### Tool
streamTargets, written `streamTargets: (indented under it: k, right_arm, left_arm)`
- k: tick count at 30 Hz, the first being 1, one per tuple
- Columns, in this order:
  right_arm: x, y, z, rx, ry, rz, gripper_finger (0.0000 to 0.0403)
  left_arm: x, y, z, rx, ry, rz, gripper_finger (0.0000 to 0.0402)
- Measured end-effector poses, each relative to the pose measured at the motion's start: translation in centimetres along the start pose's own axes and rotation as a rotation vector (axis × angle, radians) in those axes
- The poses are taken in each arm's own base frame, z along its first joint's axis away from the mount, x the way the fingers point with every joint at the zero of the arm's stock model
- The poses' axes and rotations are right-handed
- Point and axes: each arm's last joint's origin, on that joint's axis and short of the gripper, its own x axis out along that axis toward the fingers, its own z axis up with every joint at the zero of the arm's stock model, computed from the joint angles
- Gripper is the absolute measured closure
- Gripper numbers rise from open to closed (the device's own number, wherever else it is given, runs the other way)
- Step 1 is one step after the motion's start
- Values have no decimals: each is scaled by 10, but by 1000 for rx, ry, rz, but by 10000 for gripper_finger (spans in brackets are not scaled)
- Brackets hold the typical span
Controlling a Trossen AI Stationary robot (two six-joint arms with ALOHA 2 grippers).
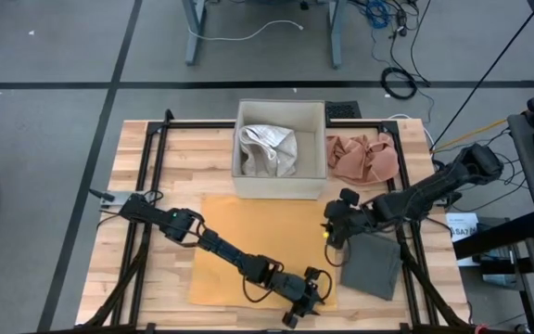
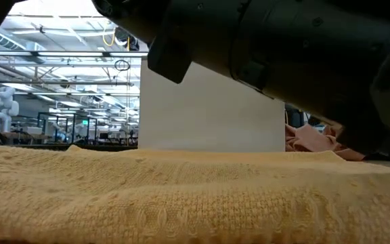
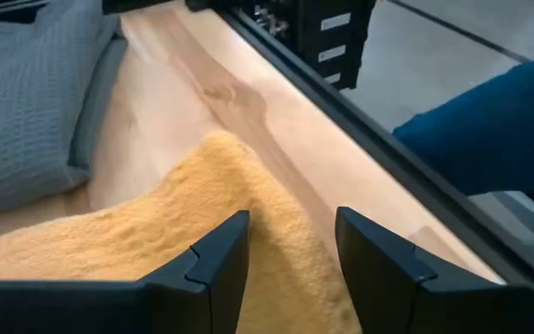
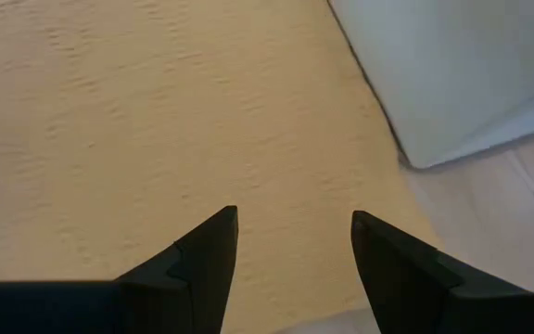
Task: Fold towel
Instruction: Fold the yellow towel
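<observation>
Flat mustard-yellow knitted towel [image 1: 248, 246] at table centre, both grippers at its edges.
Near right corner partly hidden under left gripper [image 1: 306, 299] at 5 o'clock, jaws parted astride the raised corner, gripping nothing; long axis hard to judge, sides square to the light wooden slatted table [image 1: 133, 278]. Right gripper [image 1: 335, 229] at 3 o'clock over the towel's right edge, fingers apart, empty. Low view blocked only at upper right by a dark arm. Folded grey cloth [image 1: 373, 264] at 4 o'clock, white open box [image 1: 280, 139] at 12.
</observation>
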Motion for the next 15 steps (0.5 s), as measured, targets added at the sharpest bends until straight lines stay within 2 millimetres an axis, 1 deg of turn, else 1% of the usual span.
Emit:
streamTargets:
  k: [7,15]
  right_arm:
    - [19,-16,7,81,102,0,204]
    - [46,-26,3,87,241,-13,204]
  left_arm:
    - [0,0,-1,-29,10,-7,234]
    - [0,2,-3,-39,35,4,234]
